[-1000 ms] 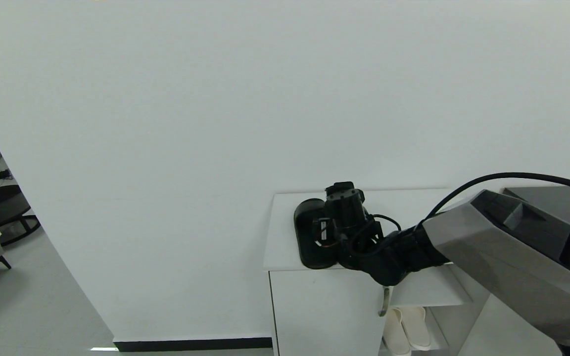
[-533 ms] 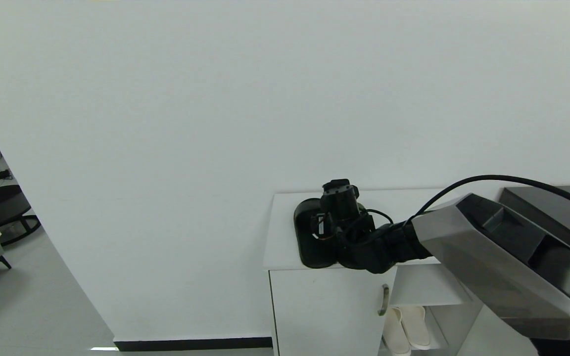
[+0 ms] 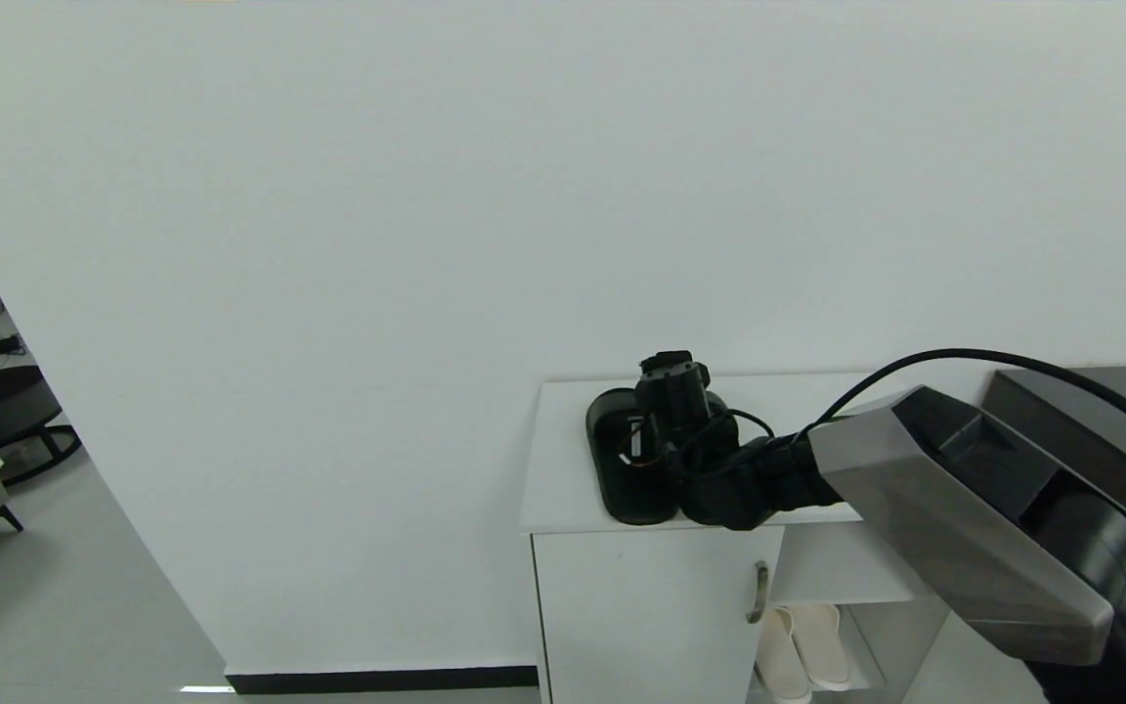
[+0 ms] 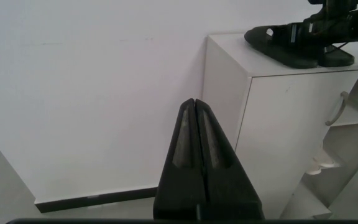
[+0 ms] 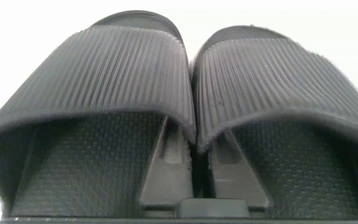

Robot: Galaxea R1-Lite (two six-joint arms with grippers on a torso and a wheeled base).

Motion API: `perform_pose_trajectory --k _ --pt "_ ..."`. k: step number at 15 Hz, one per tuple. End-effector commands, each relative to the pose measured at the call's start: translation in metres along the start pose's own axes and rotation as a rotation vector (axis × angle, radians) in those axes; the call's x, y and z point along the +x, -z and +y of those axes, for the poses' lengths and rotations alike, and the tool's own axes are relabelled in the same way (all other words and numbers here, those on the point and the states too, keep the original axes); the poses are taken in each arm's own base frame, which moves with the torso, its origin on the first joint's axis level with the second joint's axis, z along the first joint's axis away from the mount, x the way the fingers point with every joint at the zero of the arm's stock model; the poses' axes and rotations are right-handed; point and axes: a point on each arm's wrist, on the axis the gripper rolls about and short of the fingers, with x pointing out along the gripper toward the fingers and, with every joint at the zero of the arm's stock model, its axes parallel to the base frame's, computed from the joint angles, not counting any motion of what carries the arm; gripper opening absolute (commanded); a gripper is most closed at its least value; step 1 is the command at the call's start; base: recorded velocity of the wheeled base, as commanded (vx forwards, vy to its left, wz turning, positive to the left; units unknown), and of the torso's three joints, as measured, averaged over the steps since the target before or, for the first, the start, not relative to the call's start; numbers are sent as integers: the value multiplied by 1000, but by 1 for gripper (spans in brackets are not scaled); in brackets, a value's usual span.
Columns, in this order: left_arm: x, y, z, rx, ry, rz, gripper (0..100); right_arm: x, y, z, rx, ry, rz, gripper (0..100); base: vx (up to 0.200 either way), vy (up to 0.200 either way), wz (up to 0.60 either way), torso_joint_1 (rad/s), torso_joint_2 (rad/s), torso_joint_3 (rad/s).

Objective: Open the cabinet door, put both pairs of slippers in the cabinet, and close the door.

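Pose: right gripper — pinching black slippers atop cabinet | left gripper — closed

- The right arm's forearm was a broad, angular shell of silver-grey metal-look panels, with a recessed black channel along its upper face.
- A thick black cable arched from that shell toward the wrist, and a thinner black wire looped beside the joint.
- The right wrist was a rounded matt-black joint topped by a short black cylinder.
- The right gripper had two dark grey, flat, tapered fingers.
- The left gripper was a black wedge whose two fingers carried long grey inset faces narrowing to rounded tips.
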Motion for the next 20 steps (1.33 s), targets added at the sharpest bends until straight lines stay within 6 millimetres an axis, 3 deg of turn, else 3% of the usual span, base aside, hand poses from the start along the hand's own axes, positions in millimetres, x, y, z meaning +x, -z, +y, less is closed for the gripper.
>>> perform_pose_trajectory --k 1,3,6,13,16,20 --pt "0 0 0 -2 0 1 0 -5 -7 -2 8 -1 -9 0 0 0 0 0 0 0" --pt "0 0 0 -2 0 1 0 -27 -18 -4 10 -47 0 0 0 0 0 0 0 0" --pt "0 0 0 -2 0 1 0 -86 -29 -14 31 -210 -11 0 0 0 0 0 0 0" --pt "0 0 0 -1 0 1 0 -213 4 -50 -24 -587 -9 0 0 0 0 0 0 0" --pt "0 0 0 1 0 1 0 -228 12 -54 -49 -634 -2 0 0 0 0 0 0 0" --pt "0 0 0 1 0 1 0 -238 17 -59 -47 -740 7 0 -200 0 0 8 6 2"
